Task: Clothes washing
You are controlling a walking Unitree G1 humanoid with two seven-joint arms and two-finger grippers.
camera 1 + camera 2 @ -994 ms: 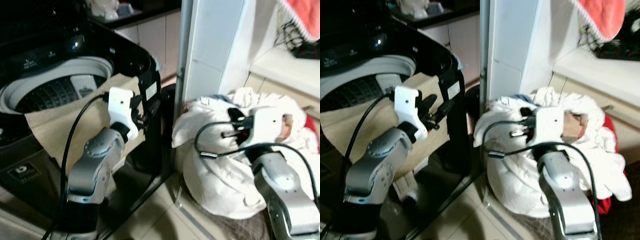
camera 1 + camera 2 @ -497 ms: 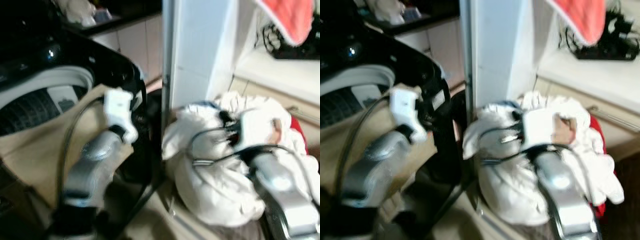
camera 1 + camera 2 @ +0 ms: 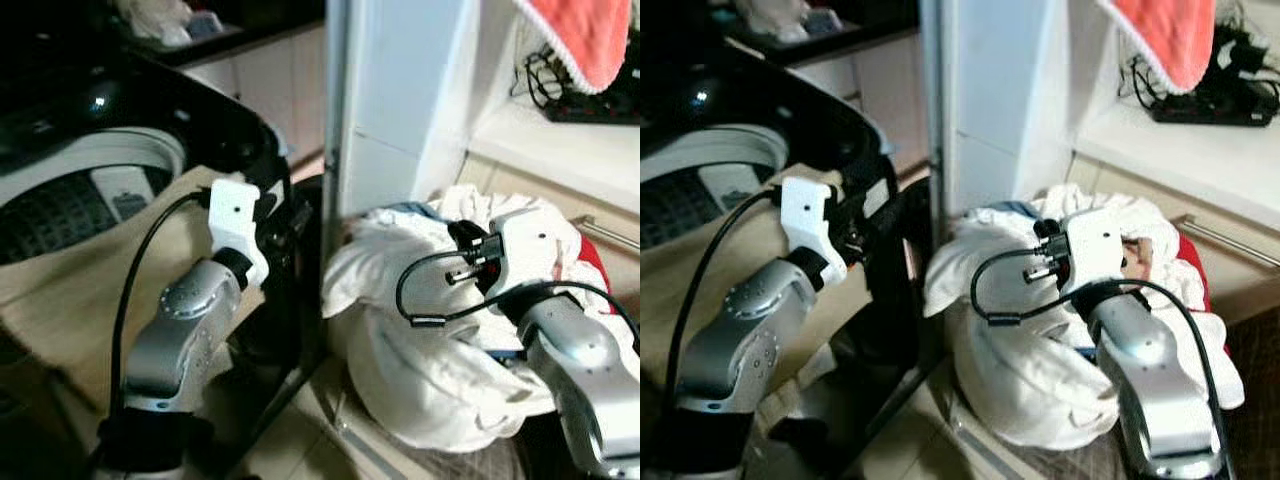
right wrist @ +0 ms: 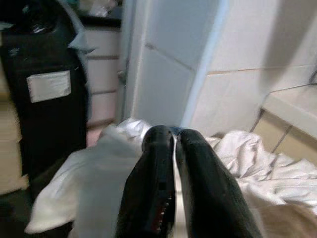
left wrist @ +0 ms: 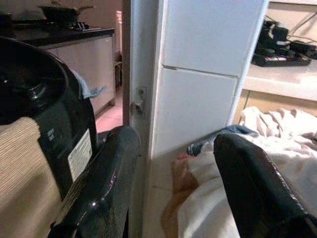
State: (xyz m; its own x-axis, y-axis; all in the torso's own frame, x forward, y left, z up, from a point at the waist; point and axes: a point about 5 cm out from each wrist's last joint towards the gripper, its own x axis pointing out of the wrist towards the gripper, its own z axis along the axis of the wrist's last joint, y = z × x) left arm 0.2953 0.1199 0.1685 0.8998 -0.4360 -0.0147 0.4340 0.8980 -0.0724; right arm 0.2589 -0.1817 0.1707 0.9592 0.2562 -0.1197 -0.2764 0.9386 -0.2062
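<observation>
We're in a tight laundry corner, pale tiled floor point(image 3: 300, 440) underfoot, with a black top-loading washing machine point(image 3: 150, 120) open on the robot's left, its grey drum rim point(image 3: 110, 160) showing. A beige cloth point(image 3: 70, 290) is draped over the washer's front edge and hangs down its face. Just beside the washer stands a white pillar point(image 3: 400, 90), and past it a white counter point(image 3: 1180, 140) carries a black power strip with tangled cables point(image 3: 1215, 95); a coral towel point(image 3: 585, 35) hangs down at the top. At the foot of the pillar sits the heap of white laundry point(image 3: 430, 340), a bit of red fabric point(image 3: 600, 265) peeking out on the side away from the washer, a strip of blue near the pillar.

The left gripper point(image 5: 173, 183) is raised in front of the washer's corner, near the draped cloth, fingers spread wide with nothing between them. The right gripper point(image 4: 173, 163) hovers over the top of the laundry heap, its two black fingers point(image 4: 198, 168) pressed together with no cloth visible between them.

Compared with half a second ago the blur has gone and the picture is sharp; against a second ago the whole scene has slid, so the head has turned toward the pillar. The right arm holds much the same pose over the heap, and the left holds much the same raised pose by the washer
</observation>
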